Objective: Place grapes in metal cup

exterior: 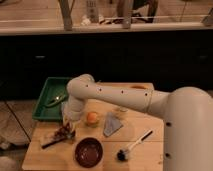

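My gripper (68,126) hangs at the end of the white arm, low over the left part of the wooden table (145,160). Right under it lies a dark knobbly clump, the grapes (63,133). A small greyish shape touching them on the right looks like the metal cup (72,134); the gripper mostly hides it. I cannot tell whether the grapes are held, in the cup, or beside it.
An orange fruit (92,117) sits right of the gripper, with a pale cup (119,112) and a grey cloth (112,125) beyond. A brown bowl (89,151) and a brush (132,146) are near the front. A green tray (46,102) stands at the left, a dark utensil (50,143) lies below the grapes.
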`<state>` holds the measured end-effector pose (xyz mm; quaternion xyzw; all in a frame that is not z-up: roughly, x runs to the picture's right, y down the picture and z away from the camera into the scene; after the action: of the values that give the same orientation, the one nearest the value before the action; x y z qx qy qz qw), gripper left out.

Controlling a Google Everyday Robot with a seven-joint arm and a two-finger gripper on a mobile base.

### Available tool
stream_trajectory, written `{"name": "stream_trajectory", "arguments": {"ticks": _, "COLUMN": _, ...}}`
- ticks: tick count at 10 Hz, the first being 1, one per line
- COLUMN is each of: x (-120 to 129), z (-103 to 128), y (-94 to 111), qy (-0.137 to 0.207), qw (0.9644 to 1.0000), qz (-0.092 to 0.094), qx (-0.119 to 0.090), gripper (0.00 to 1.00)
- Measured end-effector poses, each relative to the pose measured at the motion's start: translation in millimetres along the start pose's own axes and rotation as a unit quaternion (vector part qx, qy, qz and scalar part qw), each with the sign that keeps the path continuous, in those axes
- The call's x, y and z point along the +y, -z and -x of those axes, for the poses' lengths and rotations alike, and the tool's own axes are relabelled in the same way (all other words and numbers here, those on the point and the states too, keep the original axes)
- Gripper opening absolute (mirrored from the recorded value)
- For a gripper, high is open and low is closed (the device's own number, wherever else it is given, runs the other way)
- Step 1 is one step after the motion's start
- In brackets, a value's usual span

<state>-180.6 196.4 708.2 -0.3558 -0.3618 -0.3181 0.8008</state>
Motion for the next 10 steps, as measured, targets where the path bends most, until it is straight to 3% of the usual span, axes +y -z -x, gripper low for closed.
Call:
{"name": "stream_trajectory", "arguments": {"ticks": 1, "x": 0.2, "z": -0.1, "y": -0.4, "qy": -0.001, "qw": 1.0000, "qz": 0.000, "qx": 0.000, "gripper": 0.40}}
{"name": "stream_trajectory", "arguments": {"ticks": 3, "x": 0.2, "z": -1.8, "y": 0.4, "qy": -0.002, "qw": 1.0000, "qz": 0.001, "qx": 0.000, "gripper": 0.66}}
{"name": "stream_trajectory", "arguments": {"ticks": 5, "x": -1.1, "z": -1.4, "y": 0.5, "qy": 0.001, "qw": 1.0000, "qz": 0.004, "qx": -0.001, "gripper": 0.80}}
{"name": "stream_trajectory", "arguments": {"ticks": 10, "x": -2.3, "z": -3.0, "y": 2.1, "qy": 0.006, "qw": 0.9999, "qz": 0.007, "qx": -0.005, "gripper": 0.80}}
